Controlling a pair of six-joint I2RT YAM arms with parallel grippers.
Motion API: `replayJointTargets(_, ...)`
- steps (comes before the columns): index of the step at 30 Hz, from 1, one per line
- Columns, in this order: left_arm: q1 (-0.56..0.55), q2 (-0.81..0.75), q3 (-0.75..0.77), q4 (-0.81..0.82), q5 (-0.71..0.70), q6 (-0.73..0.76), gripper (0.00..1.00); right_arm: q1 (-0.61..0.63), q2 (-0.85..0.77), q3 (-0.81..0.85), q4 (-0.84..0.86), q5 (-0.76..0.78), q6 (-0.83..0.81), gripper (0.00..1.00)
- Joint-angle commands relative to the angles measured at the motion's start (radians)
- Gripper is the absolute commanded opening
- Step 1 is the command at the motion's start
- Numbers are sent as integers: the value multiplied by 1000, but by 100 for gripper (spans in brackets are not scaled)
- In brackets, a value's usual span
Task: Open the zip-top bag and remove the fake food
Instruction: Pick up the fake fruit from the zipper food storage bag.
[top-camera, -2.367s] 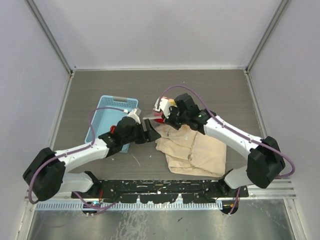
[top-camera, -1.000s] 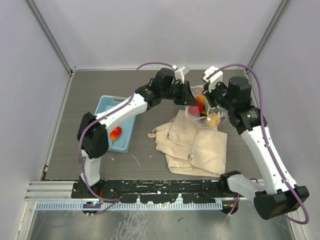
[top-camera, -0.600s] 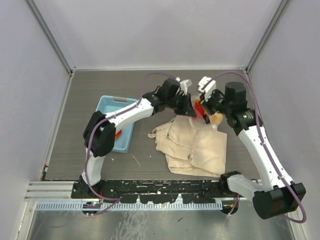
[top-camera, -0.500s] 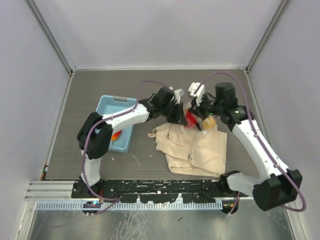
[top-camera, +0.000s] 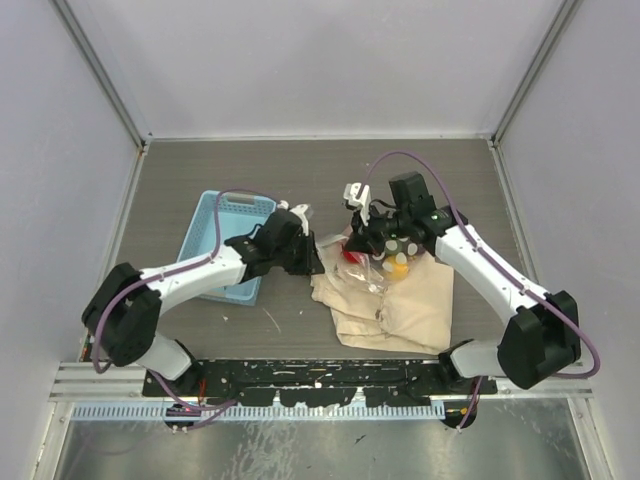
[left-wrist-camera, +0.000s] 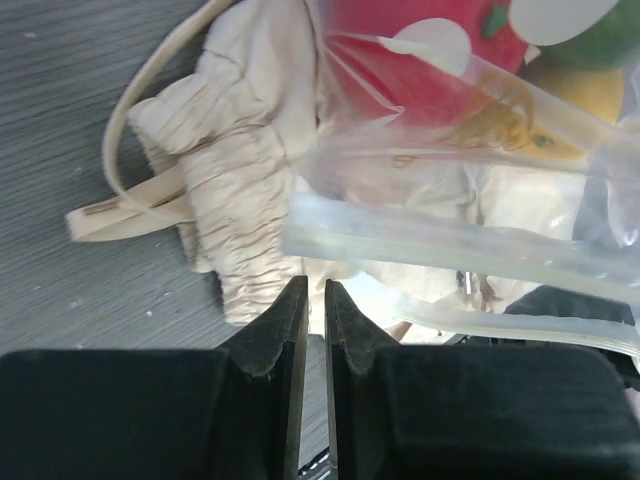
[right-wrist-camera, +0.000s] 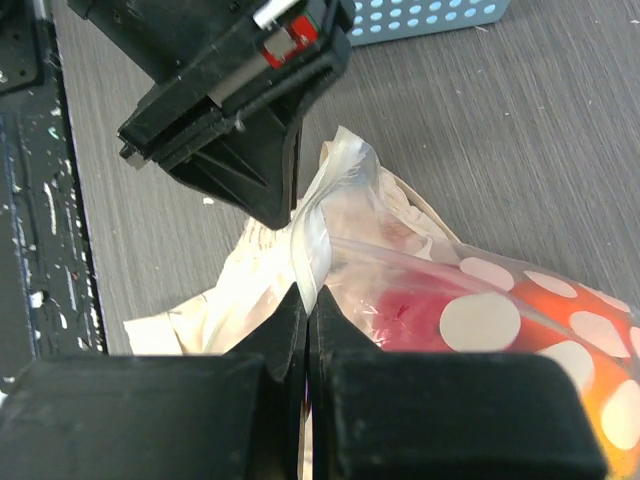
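Note:
The zip-top bag (top-camera: 385, 255) is clear with white spots and rests on the upper left part of a beige cloth bag. My right gripper (right-wrist-camera: 308, 295) is shut on its zip strip (right-wrist-camera: 312, 240), and shows from above at the bag's left end (top-camera: 354, 244). Fake food shows through the plastic: a red piece (right-wrist-camera: 410, 320), an orange one (right-wrist-camera: 590, 330), and yellow (left-wrist-camera: 585, 95) and green (left-wrist-camera: 600, 30) ones. My left gripper (left-wrist-camera: 310, 290) sits just left of the bag (top-camera: 314, 262). Its jaws are nearly together with a thin bare slit, the tips at the strip's end (left-wrist-camera: 420, 245).
The beige cloth drawstring bag (top-camera: 400, 305) lies crumpled under the zip-top bag, its cord loop (left-wrist-camera: 130, 110) trailing left. A light blue basket (top-camera: 215, 225) stands to the left, partly under my left arm. Grey walls close the table on three sides.
Both arms have come down from the back of the table, lowering the bag onto the cloth bag. My left gripper has drawn back left to the bag's edge.

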Motion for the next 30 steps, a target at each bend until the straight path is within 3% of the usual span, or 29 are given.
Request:
replayJointTargets(1, -2, -127, -74, 113, -116, -29, 14, -2, -91, -29, 132, -104, 100, 1)
replayJointTargets(5, -30, -249, -147, 198, -130, -39, 26, -12, -144, -73, 221, -109, 171, 1)
replayJointTargets(10, -73, -382, -224, 355, -120, -98, 44, -24, -102, -60, 210, -49, 181, 1)
replayJointTargets(17, -133, -305, -202, 479, -150, -151, 60, -25, -66, -54, 208, -78, 207, 1)
replayJointTargets(30, -150, -52, -132, 616, -284, -102, 61, -28, -72, -53, 213, -85, 223, 1)
